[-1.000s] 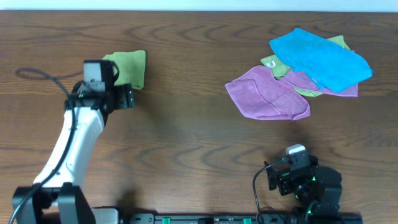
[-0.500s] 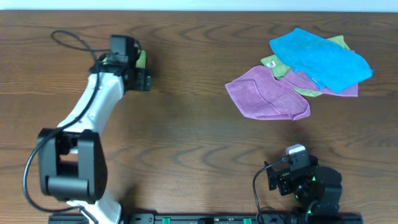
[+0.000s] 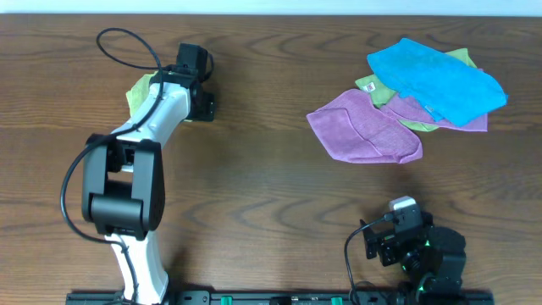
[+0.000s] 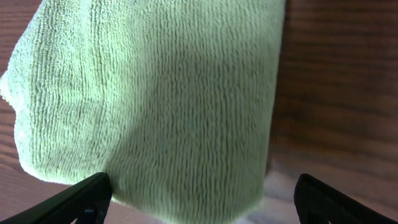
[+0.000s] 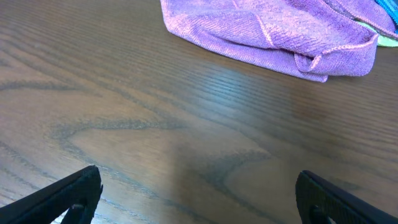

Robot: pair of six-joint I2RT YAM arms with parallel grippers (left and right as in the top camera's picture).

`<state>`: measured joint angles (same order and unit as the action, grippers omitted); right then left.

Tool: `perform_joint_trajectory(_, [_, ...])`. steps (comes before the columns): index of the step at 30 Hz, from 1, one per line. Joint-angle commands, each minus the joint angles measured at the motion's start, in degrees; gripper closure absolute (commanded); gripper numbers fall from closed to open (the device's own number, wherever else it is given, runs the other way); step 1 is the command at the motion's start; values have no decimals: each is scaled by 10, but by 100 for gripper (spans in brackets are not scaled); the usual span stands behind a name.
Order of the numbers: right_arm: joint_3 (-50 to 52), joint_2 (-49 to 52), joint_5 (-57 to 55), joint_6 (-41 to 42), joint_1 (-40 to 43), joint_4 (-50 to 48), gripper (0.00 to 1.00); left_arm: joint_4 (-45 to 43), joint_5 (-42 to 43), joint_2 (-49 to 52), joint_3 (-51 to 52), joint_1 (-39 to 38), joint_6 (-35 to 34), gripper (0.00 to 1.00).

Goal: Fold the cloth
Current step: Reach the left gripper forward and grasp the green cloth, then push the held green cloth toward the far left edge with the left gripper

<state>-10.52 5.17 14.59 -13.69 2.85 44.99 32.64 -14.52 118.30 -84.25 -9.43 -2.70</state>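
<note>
I am hanging my left gripper (image 4: 199,205), jaws spread wide and empty, over the small light-green terry cloth (image 4: 155,93) in the upper left of the overhead frame, having come down there from higher up within the last second. The cloth is lying flat, seemingly already doubled, so I am probably lining up another fold, while my right gripper (image 5: 199,202) is waiting open at lower right.

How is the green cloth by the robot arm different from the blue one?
The green cloth lies alone, half hidden under the left arm; the blue cloth tops a pile. The green cloth looks flat; the blue cloth is rumpled. Both are cloths on the table.
</note>
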Motion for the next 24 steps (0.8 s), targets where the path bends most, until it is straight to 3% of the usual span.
perform_joint_trajectory(1, [4,-4,4,-5,-4,0,1,2,-25,14,-31,1,-23,5])
perform_joint_trajectory(24, [4,-4,4,-5,-4,0,1,-15,-54,71,-54,1,-40,5])
